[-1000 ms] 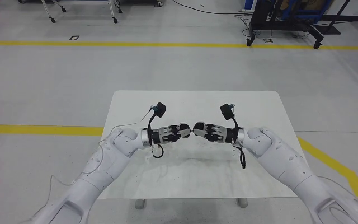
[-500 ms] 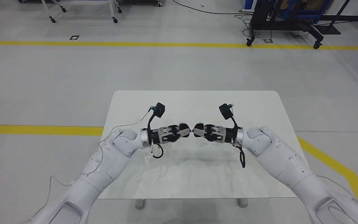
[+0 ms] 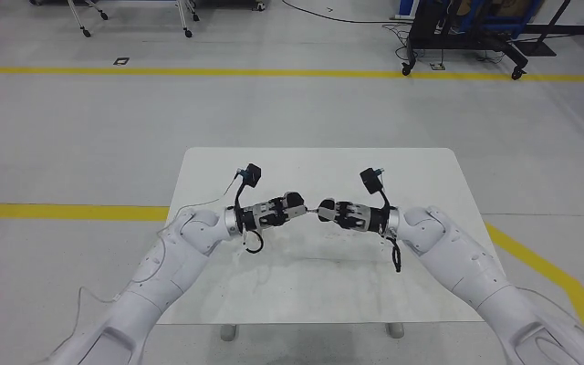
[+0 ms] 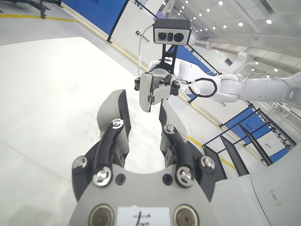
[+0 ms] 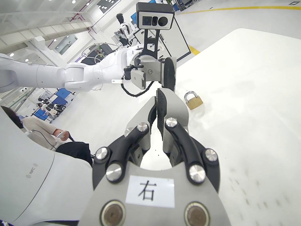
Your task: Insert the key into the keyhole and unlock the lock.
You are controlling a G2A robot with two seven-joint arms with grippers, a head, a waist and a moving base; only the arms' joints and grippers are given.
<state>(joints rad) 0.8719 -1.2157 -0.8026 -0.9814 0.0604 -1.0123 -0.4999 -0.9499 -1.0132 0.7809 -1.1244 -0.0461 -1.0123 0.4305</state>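
The left arm comes in from the desk's (image 3: 411, 173) near left side, its forearm angled toward the middle. The left hand (image 3: 297, 201) is held above the surface and tilted up a little. Its own wrist view shows the two fingers (image 4: 122, 109) spread well apart with nothing between them (the ribbed pads are bare).

The right arm mirrors it from the near right, so the two hands point at each other over the middle of the desk, tips near but not touching. The right hand (image 3: 322, 211) has its fingers pressed together. From its own wrist camera the pads meet edge-on and whatever they pinch is hidden. The left wrist view looks at that hand head-on and gives more. A thin sliver of metal, the key (image 4: 148, 108), pokes out of the closed tips and points about level toward the left hand. It is too small to make out its teeth or which way it is turned.

The lock (image 5: 194, 101) lies on the desk just beyond the right hand's tips and below the left hand, touched by neither. It is a brass padlock with a silver shackle that looks closed. I cannot tell whether it lies flat or is slightly propped, and its keyhole cannot be made out. From above, the hands cover the patch of desk beneath them. The key is in the air, apart from the lock.
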